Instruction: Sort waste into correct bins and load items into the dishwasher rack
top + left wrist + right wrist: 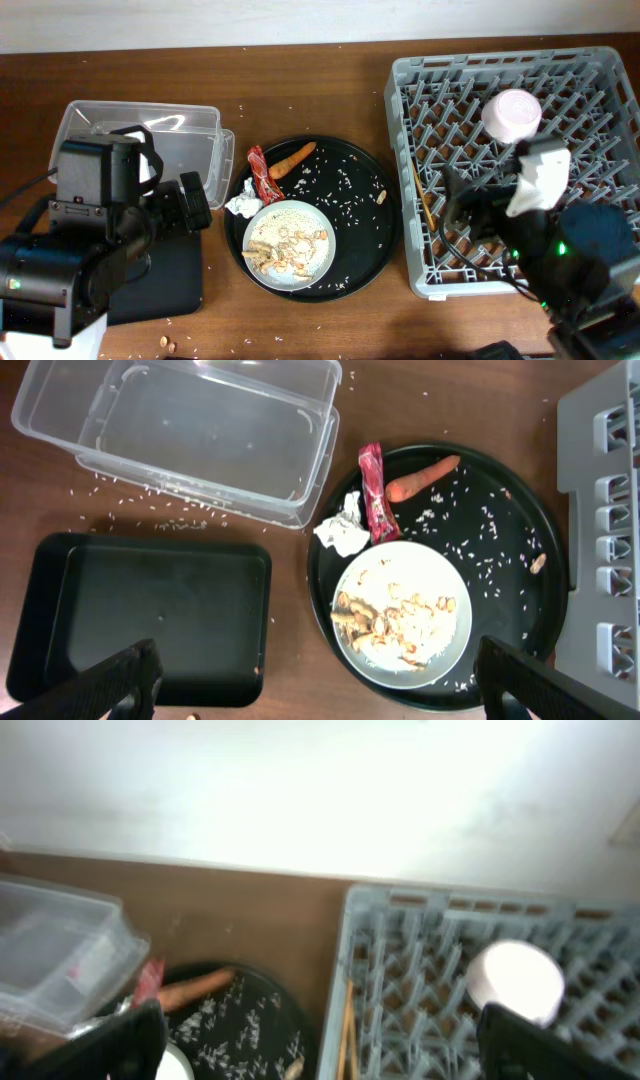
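The round pale plate (326, 262) with beige rice and food scraps (283, 243) sits on a large round black tray, with the red wrapper (262, 175), carrot piece (293, 160) and white tissue (242, 205) beside it. The left wrist view shows the plate (455, 645), wrapper (374, 490), carrot (420, 478) and tissue (343, 528). The white-pink bowl (511, 113) lies upside down in the grey rack (600, 90). The chopsticks (424, 195) lie along the rack's left side. I see no blue cup. My left gripper (320, 695) is open and empty, high over the table between the shallow black tray and the plate. My right gripper (320, 1055) is open and empty above the rack's left side.
The clear tub (150, 130) stands at the back left, and the shallow black tray (170, 285) lies in front of it, partly under my left arm. Rice grains are scattered on the round black tray (370, 230) and on the table near the tub.
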Robot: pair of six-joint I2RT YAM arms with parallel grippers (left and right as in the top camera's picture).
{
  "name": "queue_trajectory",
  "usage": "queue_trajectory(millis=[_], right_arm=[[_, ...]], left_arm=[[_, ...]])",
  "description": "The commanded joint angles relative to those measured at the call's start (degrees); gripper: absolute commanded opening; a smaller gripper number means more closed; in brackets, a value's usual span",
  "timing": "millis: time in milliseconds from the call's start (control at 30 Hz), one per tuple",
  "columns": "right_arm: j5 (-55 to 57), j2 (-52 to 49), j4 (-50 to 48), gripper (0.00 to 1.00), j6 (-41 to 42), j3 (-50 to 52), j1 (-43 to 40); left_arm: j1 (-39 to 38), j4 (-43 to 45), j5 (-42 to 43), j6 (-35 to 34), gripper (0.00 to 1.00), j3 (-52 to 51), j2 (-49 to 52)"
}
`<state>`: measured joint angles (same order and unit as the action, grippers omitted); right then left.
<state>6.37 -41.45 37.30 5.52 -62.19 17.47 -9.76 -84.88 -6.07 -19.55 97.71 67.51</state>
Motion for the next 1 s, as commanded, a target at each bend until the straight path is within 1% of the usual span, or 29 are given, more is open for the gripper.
queue_trajectory(millis=[0,100,167,300,367,433,967], right_arm=[[0.66,8.44,-10.86,0.98,-0.59,19.06,-3.08],[-0.87,18.43,-22.10,0.98,-0.61,35.60,-4.57],[-1.64,25.07,-26.32,0.98,-0.61,43.95,-4.92],[-1.64,37.81,-29.73,0.98,-0.59,55.78,-5.42],[-1.68,41.42,-31.12,0.98,-0.59,59.41,-5.90],[-1.86,41.05,-34.05,0.98,-0.61,61.86,-5.92],[-1.81,41.03,-33.18,0.98,-0.61,61.88,-5.92]], left_arm=[[0.31,-0.13,-0.42,-0.17,0.99,0.15,-0.24],[0.31,-0.13,-0.42,-0.17,0.99,0.15,-0.24],[0.31,-0.13,-0.42,-0.17,0.99,0.15,-0.24],[0.31,-0.13,-0.42,-0.17,0.99,0.15,-0.24],[0.31,-0.13,-0.42,-0.17,0.99,0.15,-0.24],[0.31,-0.13,-0.42,-0.17,0.99,0.15,-0.24],[0.31,-0.13,-0.42,-0.17,0.99,0.15,-0.24]])
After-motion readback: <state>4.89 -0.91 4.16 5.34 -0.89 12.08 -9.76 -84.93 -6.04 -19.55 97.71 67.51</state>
